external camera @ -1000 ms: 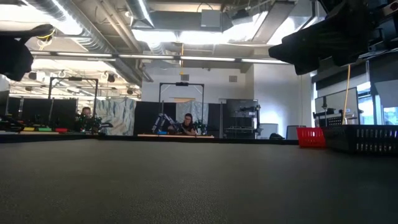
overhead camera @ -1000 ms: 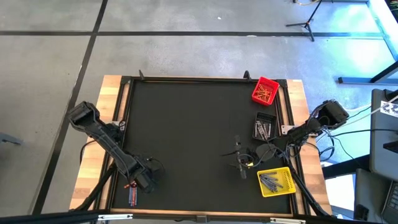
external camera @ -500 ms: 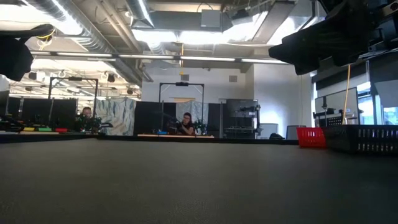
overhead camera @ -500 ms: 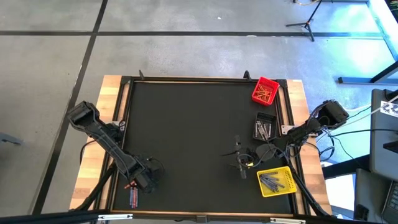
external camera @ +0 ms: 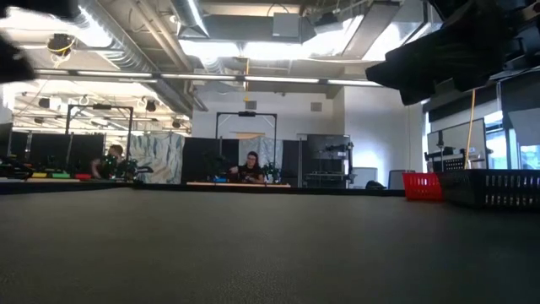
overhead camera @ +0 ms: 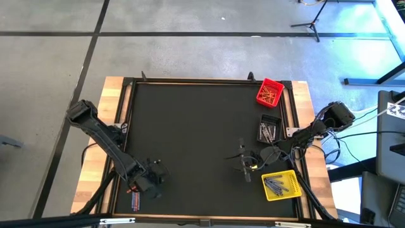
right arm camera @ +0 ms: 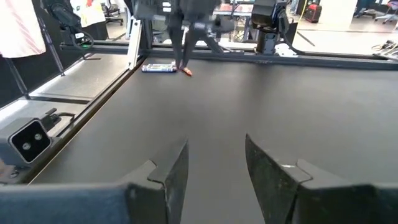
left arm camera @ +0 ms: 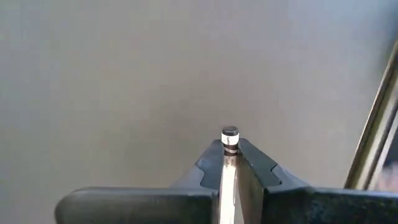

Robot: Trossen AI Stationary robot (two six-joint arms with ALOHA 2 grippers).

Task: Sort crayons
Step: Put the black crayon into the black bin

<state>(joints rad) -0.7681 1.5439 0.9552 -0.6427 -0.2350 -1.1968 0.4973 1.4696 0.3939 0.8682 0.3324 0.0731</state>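
Left jaws: left gripper (left arm camera: 229, 163) clamped on a grey crayon (left arm camera: 229, 133), near the mat's front-left corner.
Right jaws: right gripper (right arm camera: 214, 163) parted, empty, beside the bins.
Loose crayons: blue and red ones (overhead camera: 135, 199) by the front-left edge.
Room: mat (overhead camera: 190, 133) centre bare.
Bins: red bin (overhead camera: 270, 92) holds red-orange crayons; black bin (overhead camera: 269, 130) grey; yellow bin (overhead camera: 281, 185) blue.
Writing: none legible.

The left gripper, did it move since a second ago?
Yes. In the high view the left gripper, jaws shut on a crayon, has shifted slightly, still close to the loose crayons by the table's near-left edge.
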